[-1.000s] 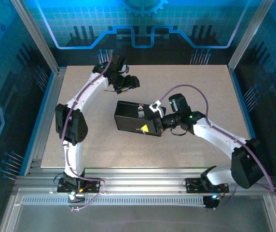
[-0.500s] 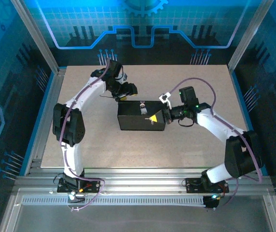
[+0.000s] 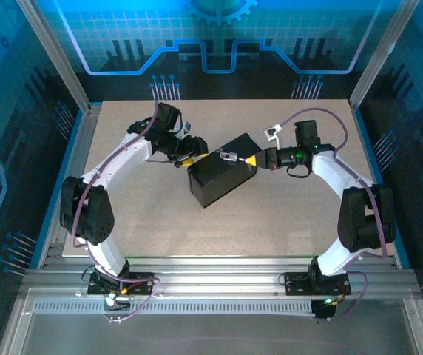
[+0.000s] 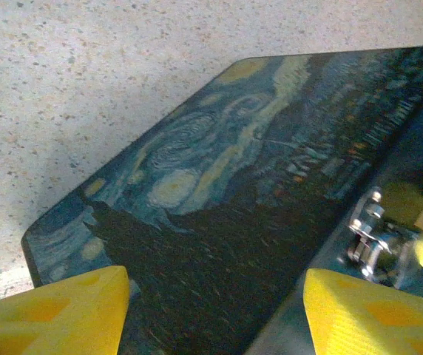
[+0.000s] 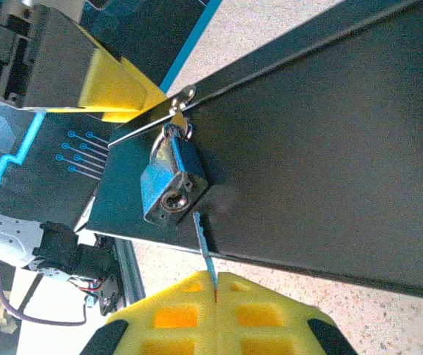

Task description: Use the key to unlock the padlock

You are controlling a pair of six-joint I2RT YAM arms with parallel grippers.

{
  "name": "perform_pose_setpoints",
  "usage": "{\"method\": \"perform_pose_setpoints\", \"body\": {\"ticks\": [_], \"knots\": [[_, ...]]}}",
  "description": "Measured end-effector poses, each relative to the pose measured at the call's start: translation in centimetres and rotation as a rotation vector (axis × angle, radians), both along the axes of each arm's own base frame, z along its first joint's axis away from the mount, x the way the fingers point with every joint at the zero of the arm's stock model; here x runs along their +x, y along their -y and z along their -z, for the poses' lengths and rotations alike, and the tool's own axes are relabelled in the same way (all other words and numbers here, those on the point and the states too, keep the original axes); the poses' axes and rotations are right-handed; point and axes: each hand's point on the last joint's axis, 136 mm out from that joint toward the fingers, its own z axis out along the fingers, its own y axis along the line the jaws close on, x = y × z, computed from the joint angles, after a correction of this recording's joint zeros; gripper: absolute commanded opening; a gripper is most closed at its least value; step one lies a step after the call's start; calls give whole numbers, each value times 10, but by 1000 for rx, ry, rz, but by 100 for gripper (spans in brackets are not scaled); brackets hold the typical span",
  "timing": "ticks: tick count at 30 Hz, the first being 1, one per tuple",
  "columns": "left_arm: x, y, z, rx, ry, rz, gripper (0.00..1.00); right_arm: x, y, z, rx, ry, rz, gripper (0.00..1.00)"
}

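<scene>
The black box (image 3: 217, 180) lies askew mid-table, its swirly blue-and-yellow lid (image 4: 219, 185) seen in the left wrist view. A small silvery padlock (image 5: 173, 181) hangs from the box's hasp (image 4: 367, 235), keyhole facing my right gripper (image 5: 216, 285). That gripper is shut on the thin key (image 5: 205, 250). The key's tip stands just beside the keyhole, outside it. My left gripper (image 3: 188, 154) is open at the box's far-left corner, its yellow fingers (image 4: 49, 310) far apart with the lid between them. The padlock (image 3: 228, 156) sits between the two grippers.
The speckled tabletop (image 3: 152, 222) is bordered by a metal frame (image 3: 71, 170) on the left and blue panels behind. Both arms reach in toward the centre, the right gripper (image 3: 254, 159) at the box's far-right end.
The box has swung counterclockwise and shifted toward the back. My right gripper has moved back and to the right with the key. The left gripper has come to the box's corner.
</scene>
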Motion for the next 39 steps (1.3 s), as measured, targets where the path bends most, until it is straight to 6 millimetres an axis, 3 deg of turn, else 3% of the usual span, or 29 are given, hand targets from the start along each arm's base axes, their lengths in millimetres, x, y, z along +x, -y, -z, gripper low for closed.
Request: {"method": "perform_pose_setpoints", "body": {"ticks": [4,7,10,14,17,21,26,30,39], "knots": [[7,-5,-14,102,113,64,65,-8,3,-7,-2,-24,13,0],[15,3,-35,175,289,208,68,-10,6,-15,0,-42,39,0],[7,31,-46,225,464,436,70,-12,11,-15,3,-85,78,0],[-20,75,-51,250,667,771,71,-15,14,-7,8,-167,118,0],[-21,93,-55,247,791,937,69,-20,15,-4,7,-213,143,0],[-9,98,-53,276,881,1070,65,-26,16,-12,13,-228,158,0],[-4,95,-35,285,907,1193,63,-37,18,-22,10,-232,161,0],[-3,94,-23,267,899,1256,64,-43,18,-21,0,-253,160,0],[-3,101,-18,221,924,1317,59,-45,19,-19,-6,-267,162,0]]}}
